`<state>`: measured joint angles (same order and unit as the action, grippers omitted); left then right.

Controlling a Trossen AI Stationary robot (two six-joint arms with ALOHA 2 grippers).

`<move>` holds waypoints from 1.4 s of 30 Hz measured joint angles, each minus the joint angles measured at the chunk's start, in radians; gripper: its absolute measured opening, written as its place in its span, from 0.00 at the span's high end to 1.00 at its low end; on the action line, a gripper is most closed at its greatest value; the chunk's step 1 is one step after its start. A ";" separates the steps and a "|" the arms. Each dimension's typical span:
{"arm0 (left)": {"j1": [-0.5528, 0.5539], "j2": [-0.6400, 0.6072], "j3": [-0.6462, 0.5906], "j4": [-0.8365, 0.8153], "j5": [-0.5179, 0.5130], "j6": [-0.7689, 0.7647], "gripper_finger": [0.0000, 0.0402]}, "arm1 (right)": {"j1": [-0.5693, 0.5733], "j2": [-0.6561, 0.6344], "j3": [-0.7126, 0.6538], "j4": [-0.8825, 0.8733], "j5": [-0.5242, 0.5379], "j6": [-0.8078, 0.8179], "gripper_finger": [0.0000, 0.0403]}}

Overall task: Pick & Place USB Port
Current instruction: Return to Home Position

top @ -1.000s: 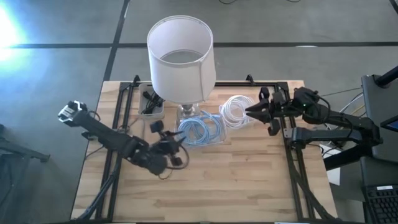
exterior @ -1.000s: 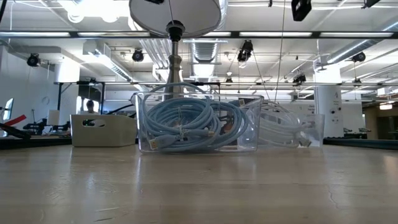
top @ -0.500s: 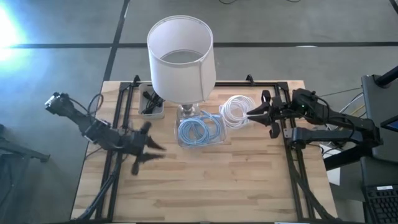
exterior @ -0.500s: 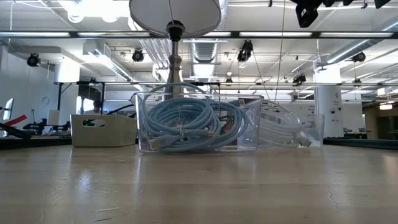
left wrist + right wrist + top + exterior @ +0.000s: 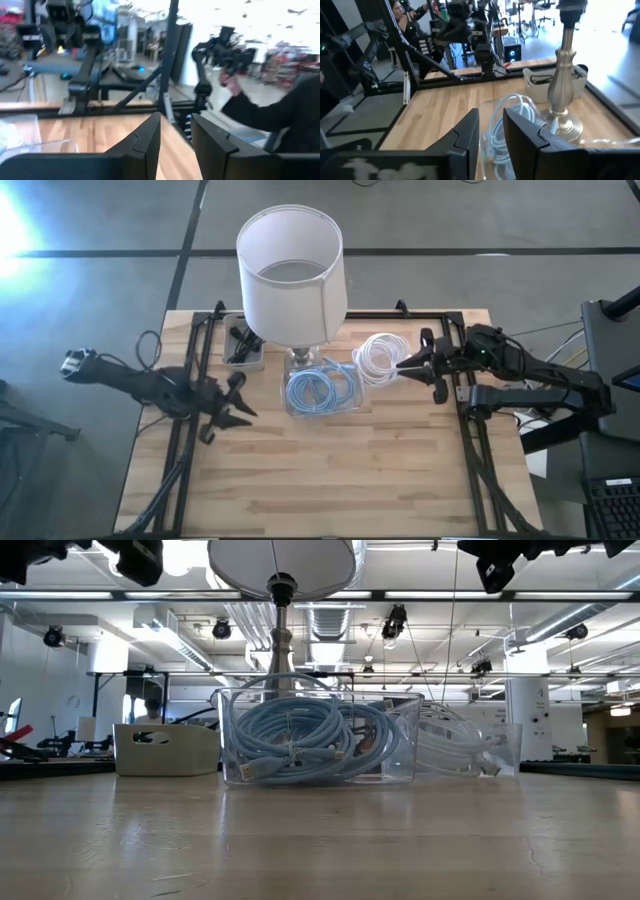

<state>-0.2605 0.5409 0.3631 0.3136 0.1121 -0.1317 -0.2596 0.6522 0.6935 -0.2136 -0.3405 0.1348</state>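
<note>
1. Along the near edge, the worktop shows only its pale wood planks.
2. Farther in, at the left side, the left gripper hangs above the worktop beside the black frame rail. It points right towards the bins, well apart from them. Its jaws are spread with nothing between them.
3. At mid-depth, just left of centre, stands the left transparent bin. The blue cable lies coiled inside it and fills most of it.
4. Touching or just beside that bin, to its right and slightly farther back, stands the right transparent bin. The white cable lies looped inside it.
5. At the right side, level with the white cable, the right gripper is held above the worktop. It points left, and its tips are near the right bin's outer side. Its jaws stand a little apart and grip nothing.
6. Just behind the left bin stands the lamp. Its white shade is high above the worktop and hides part of the far edge from overhead.
7. Just left of the lamp sits a small pale tray. It holds something dark, perhaps an adapter, though I cannot tell.
</note>
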 joint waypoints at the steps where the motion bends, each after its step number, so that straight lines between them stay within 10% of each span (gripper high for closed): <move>1: 0.017 -0.042 -0.013 -0.016 0.035 0.002 0.73 | 0.000 -0.009 -0.001 -0.001 0.000 -0.018 0.80; 16: 0.043 -0.506 -0.255 -0.028 0.044 0.035 0.73 | -0.003 -0.201 -0.247 0.180 0.002 0.001 0.81; 34: 0.047 -0.541 -0.354 -0.006 0.011 0.102 0.73 | -0.026 -0.525 -0.513 0.255 0.033 0.054 0.80; 42: 0.049 -0.541 -0.354 -0.023 -0.192 0.172 0.73 | -0.025 -0.635 -0.589 0.210 0.029 0.108 0.83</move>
<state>-0.2111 -0.0002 0.0090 0.2907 -0.0797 0.0406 -0.2844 0.0172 0.1046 -0.0033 -0.3111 0.2426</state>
